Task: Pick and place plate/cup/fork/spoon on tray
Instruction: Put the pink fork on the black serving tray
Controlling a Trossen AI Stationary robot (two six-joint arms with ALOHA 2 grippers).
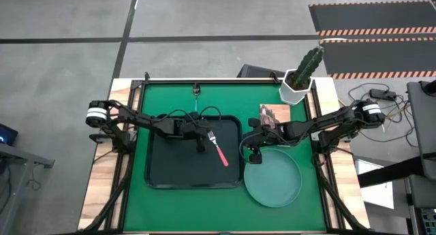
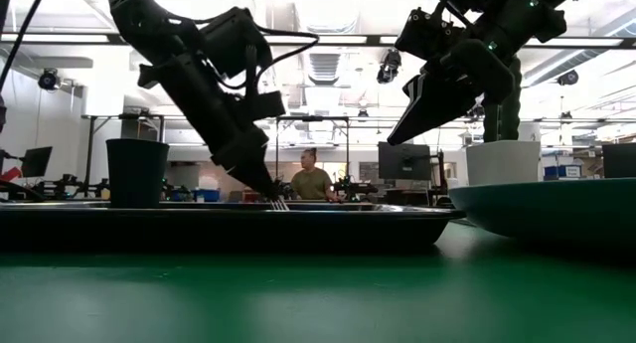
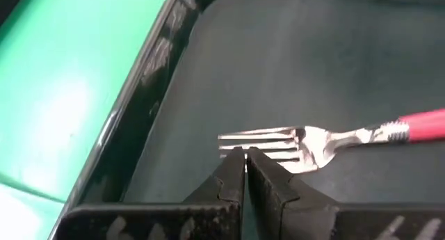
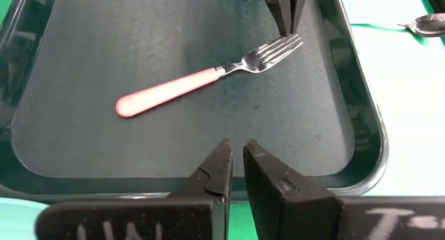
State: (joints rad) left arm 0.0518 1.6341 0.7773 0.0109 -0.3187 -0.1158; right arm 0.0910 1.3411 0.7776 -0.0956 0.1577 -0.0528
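Fork tilted on the tray; left jaws pressed together, right jaws nearly together and holding nothing.

The fork is tilted, tines raised, inside the black tray, toward its right side, silver tines pointing to the far edge and the pink-red handle running back toward the near right corner. The left gripper is standing over the tray with its jaws pressed together, tips at the fork's tines; contact cannot be confirmed. The right gripper is hanging above the tray's right rim, jaws nearly together with only a thin gap between them. The pale teal-green plate is sitting on the green worktop mat, just beside the tray's right edge. A white pot with a cactus is standing at the far right corner.
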